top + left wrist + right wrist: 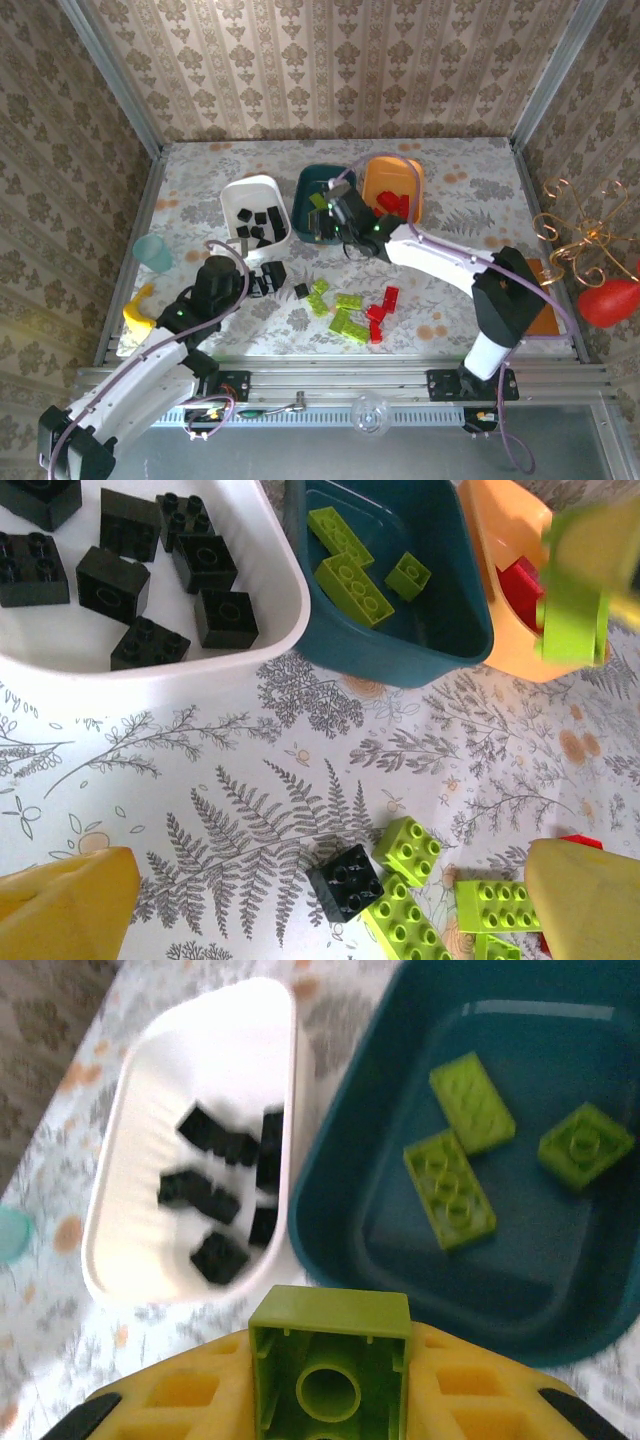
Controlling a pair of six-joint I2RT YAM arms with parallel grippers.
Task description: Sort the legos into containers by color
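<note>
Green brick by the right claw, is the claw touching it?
Touching. The right wrist view shows the green brick squeezed between the yellow fingers of the right claw.

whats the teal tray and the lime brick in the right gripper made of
The teal tray looks like moulded plastic, smooth and glossy: a pale light streak shows on its inner wall. The lime brick is probably plastic too, with a slight sheen, a hollow underside and a moulded tube.
</note>
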